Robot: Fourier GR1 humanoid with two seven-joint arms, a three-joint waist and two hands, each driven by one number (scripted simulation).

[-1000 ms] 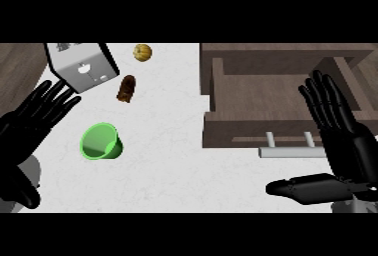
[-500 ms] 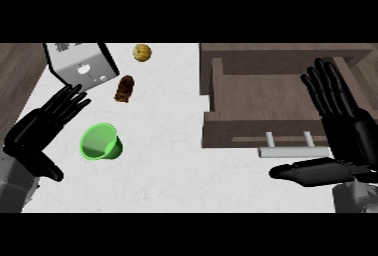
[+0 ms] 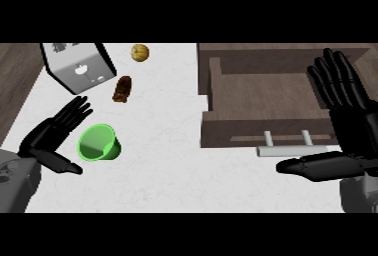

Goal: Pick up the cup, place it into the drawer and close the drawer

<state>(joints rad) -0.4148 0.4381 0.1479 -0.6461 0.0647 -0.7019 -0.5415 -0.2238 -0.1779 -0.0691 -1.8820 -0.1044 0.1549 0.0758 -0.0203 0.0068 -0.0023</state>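
While the left hand [image 3: 53, 134] at the lower left holds its black fingers straight and spread just beside the cup [image 3: 99, 143], the right hand [image 3: 347, 120] at the right edge stands open with fingers up, thumb out low. This glossy green cup, a tapered round shape, stands upright on the white marbled counter [image 3: 170, 170], its mouth facing up. Farther up are the open brown wooden drawer [image 3: 258, 100] with a pale bar handle [image 3: 291, 150], a dark brown oblong food piece [image 3: 122, 89], a grey metal toaster [image 3: 77, 67] and a round yellowish item [image 3: 140, 52].
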